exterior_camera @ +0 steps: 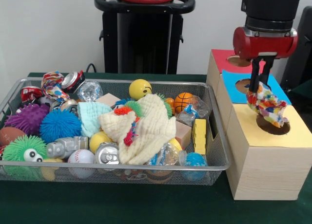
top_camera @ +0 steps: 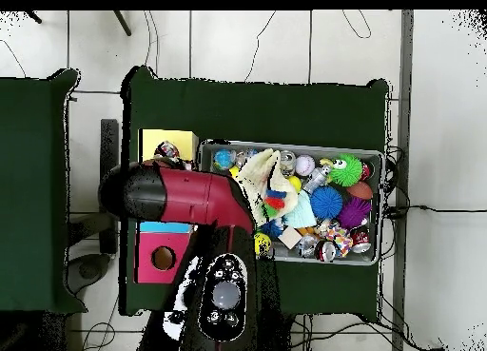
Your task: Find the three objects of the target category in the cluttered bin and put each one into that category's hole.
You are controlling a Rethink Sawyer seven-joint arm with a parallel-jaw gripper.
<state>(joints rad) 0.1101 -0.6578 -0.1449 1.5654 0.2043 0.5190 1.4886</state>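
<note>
My gripper is shut on a spotted cloth piece and holds it just above the round hole in the yellow top of the pale wooden box. In the overhead view the arm covers the lower part of that box; a bit of the cloth shows at the yellow top. The wire mesh bin stands to the left of the boxes, full of clutter. Another spotted cloth piece lies at the bin's far left corner; in the overhead view it lies near the bin's lower right.
The blue-topped box and red-topped box stand behind the yellow one. In the bin lie a cream waffle-weave cloth, a pale blue cloth, spiky balls, crushed cans, a yellow face ball and a small basketball.
</note>
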